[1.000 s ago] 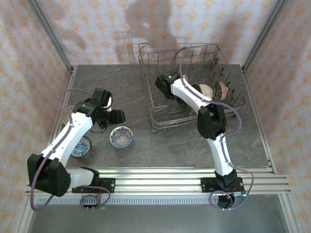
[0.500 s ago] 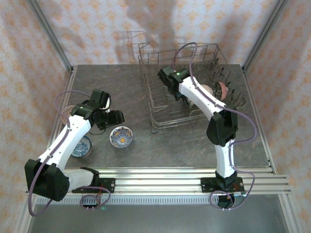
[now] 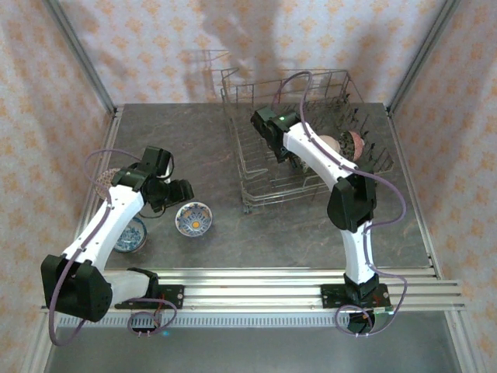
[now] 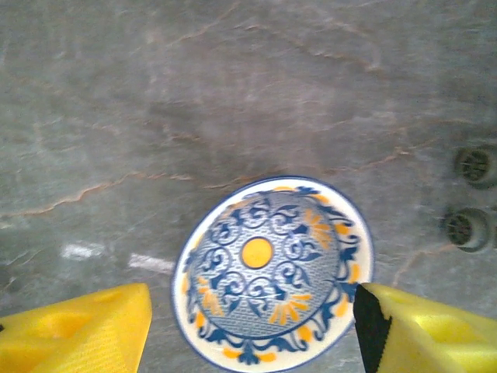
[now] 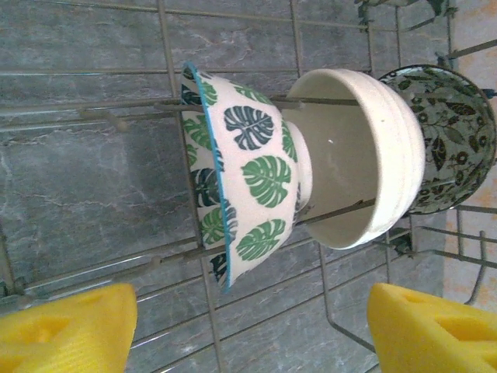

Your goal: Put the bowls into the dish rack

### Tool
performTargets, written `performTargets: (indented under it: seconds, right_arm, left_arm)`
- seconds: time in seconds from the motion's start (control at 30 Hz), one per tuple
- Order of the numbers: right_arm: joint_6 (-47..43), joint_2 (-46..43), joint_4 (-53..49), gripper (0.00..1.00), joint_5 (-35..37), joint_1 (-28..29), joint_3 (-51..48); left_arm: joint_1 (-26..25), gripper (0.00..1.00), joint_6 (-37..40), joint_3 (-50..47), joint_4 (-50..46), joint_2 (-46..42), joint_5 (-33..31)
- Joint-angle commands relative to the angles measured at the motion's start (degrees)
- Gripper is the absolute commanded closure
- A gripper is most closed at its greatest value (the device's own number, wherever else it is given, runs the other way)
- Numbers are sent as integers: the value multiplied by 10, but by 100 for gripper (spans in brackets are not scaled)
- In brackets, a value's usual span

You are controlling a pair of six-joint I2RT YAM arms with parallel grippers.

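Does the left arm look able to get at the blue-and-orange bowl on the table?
Probably yes: the open left gripper hovers right over the blue-and-orange bowl, a finger at each side, with nothing between them.

bare grey marbled stone tabletop point(image 3: 210, 155) lies open between the large grey wire dish rack point(image 3: 268, 196) and the round blue-and-orange patterned ceramic bowl point(image 4: 272, 311), and all round that bowl. in the rack, a white leaf-printed bowl point(image 5: 245, 175), a cream bowl point(image 5: 365, 155) and a dark floral bowl point(image 5: 450, 136) crowd one row on edge; the wire floor beside the leaf-printed bowl is free.
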Motion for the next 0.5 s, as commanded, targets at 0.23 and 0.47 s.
performTargets:
  seconds: [0.23, 0.47]
  right_arm:
    - [31, -128, 26, 23, -50, 0, -93]
    - [44, -177, 38, 23, -69, 2, -138]
  left_arm:
    - [19, 27, -63, -75, 6, -33, -33]
    - [19, 33, -66, -112, 68, 2, 15]
